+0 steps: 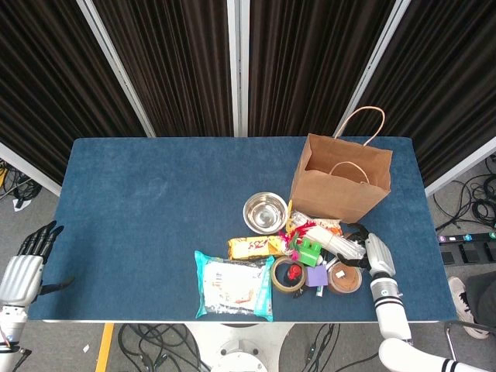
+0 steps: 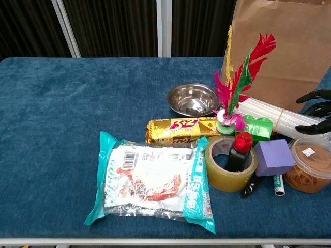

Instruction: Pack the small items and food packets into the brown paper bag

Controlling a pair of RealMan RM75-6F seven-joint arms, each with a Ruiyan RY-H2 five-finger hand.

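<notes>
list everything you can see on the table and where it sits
paper bag: 1, brown, upright, back right
steel bowl: 1, silver, left of bag
feather shuttlecock: 1, pink, red, green, before bag
white sticks bundle: 1, at bag's foot
biscuit pack: 1, gold, before bowl
noodle packet: 1, teal, front
tape roll: 1, tan, around a red-capped bottle
block: 1, purple
rubber band tub: 1, clear, far right
left hand: off the table's left edge
right hand: by the sticks
</notes>
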